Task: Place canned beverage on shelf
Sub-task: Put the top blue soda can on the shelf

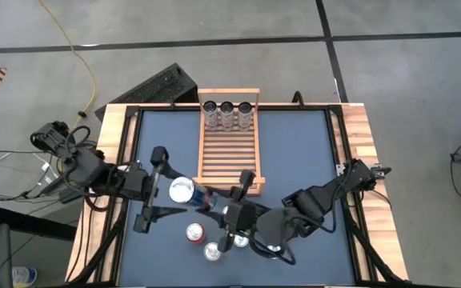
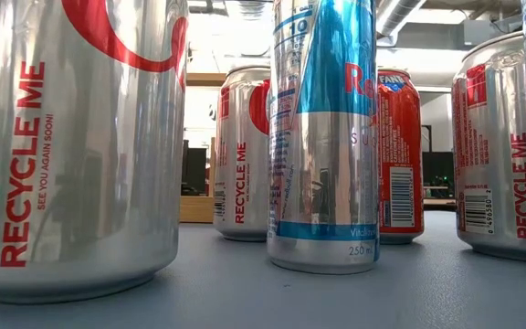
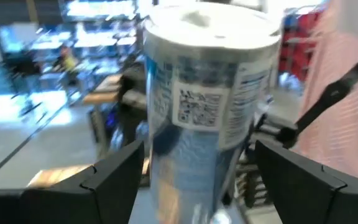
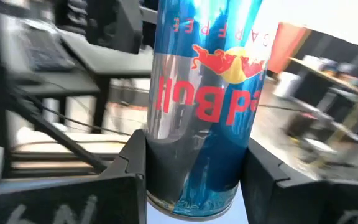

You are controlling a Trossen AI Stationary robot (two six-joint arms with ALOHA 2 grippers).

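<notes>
The canned beverage (image 1: 192,194), a slim blue-and-silver can, hangs tilted above the table just in front of the shelf's near end, its silver end toward my left arm. My right gripper (image 4: 194,155) is shut on it, reaching in level from the table's right. My left gripper (image 3: 197,162) comes level from the left and is open, with one finger on either side of the can (image 3: 204,106) and a gap beside each. The shelf (image 1: 229,148), a light-wood slatted rack, lies on the dark mat at the far middle. My right gripper pinches the can's side wall (image 4: 160,155) between its two fingers, close to one end of the can (image 4: 191,202). The fingers come level from the table's right and lie across the can. The can is lifted clear of the table and tilted.
Three cans (image 1: 227,114) stand in a row at the shelf's far end. Several cans stand on the table near its front edge, among them a red one (image 1: 194,233), a silver one (image 1: 213,253) and a slim blue one (image 2: 322,137). A black wedge-shaped box lies beyond the far left corner.
</notes>
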